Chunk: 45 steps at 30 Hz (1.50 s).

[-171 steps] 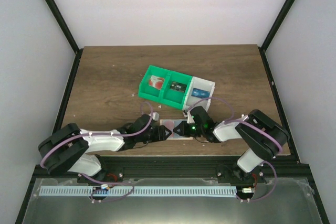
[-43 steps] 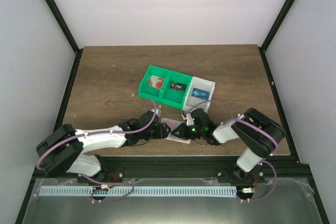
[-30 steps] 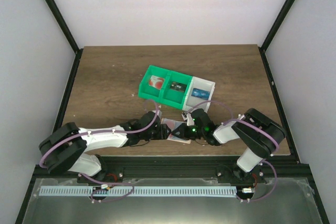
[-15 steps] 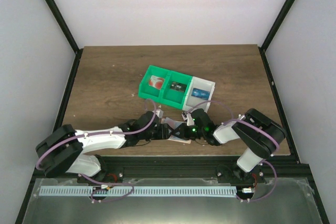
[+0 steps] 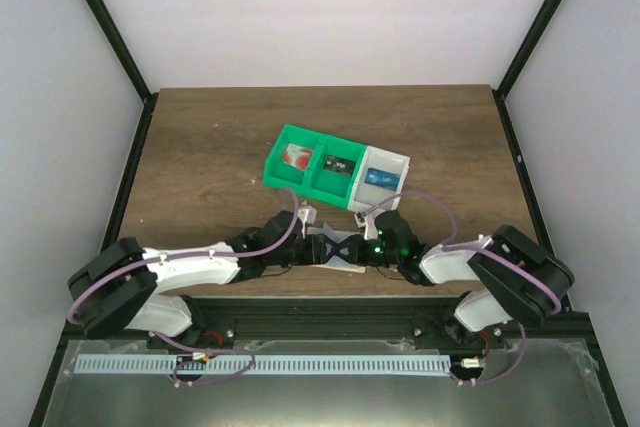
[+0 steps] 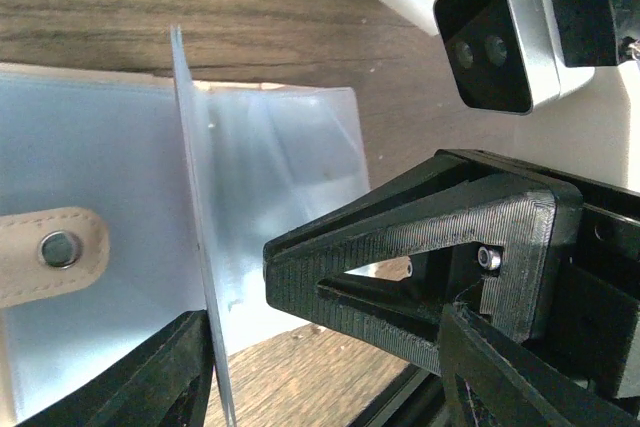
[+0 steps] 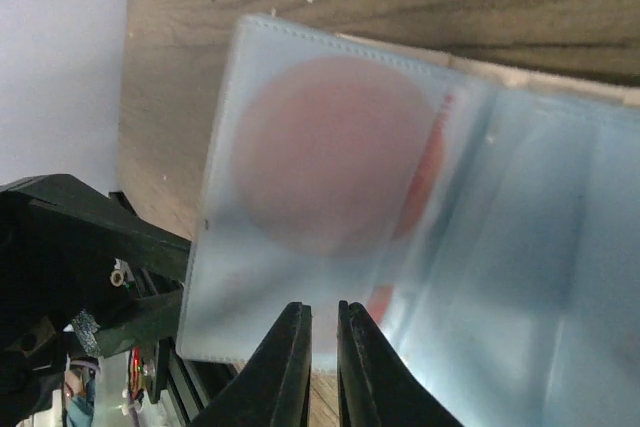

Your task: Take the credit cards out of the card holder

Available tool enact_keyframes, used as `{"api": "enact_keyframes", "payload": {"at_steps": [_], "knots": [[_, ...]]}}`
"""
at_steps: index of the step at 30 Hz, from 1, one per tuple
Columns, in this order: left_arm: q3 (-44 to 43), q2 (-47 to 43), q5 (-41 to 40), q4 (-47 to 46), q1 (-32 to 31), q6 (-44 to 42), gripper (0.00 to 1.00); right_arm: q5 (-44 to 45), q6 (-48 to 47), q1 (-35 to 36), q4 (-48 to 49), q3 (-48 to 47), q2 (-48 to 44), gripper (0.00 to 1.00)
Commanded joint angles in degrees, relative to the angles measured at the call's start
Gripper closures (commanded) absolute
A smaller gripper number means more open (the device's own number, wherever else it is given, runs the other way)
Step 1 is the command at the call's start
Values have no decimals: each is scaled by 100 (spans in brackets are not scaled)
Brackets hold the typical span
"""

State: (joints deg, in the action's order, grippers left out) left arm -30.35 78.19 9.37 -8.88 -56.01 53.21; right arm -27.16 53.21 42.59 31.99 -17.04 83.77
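Card holder [image 6: 90,167], left end effector [image 6: 320,342] wide open astride its leaf; right end effector [image 7: 325,347], nearly shut

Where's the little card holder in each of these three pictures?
Top external: card holder low centre, near the table's front edge.
Left wrist: card holder fills the left half, snap tab at far left.
Right wrist: card holder fills most of the frame.
Shared landmark: the wood table under it.
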Motion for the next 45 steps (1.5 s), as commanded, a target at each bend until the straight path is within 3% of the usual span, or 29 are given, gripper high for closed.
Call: {"api": "enact_keyframes", "payload": {"at_steps": [1, 25, 34, 38, 42, 45], "knots": [[73, -138, 86, -551, -37, 104, 36, 408, -126, 46, -50, 101, -351, 90], [-68, 792, 755, -1784, -165, 436, 37, 1299, -182, 48, -872, 387, -1053, 89], [-76, 233, -60, -888, -160, 172, 36, 1390, -176, 48, -929, 447, -1223, 89], [-55, 44, -396, -385, -64, 181, 35, 1025, -226, 48, -559, 430, -1073, 89], [207, -269, -257, -509, 169, 314, 36, 677, -185, 48, -208, 414, -919, 88], [296, -354, -156, -575, 249, 315, 41, 702, -167, 48, -193, 433, -952, 82]]}}
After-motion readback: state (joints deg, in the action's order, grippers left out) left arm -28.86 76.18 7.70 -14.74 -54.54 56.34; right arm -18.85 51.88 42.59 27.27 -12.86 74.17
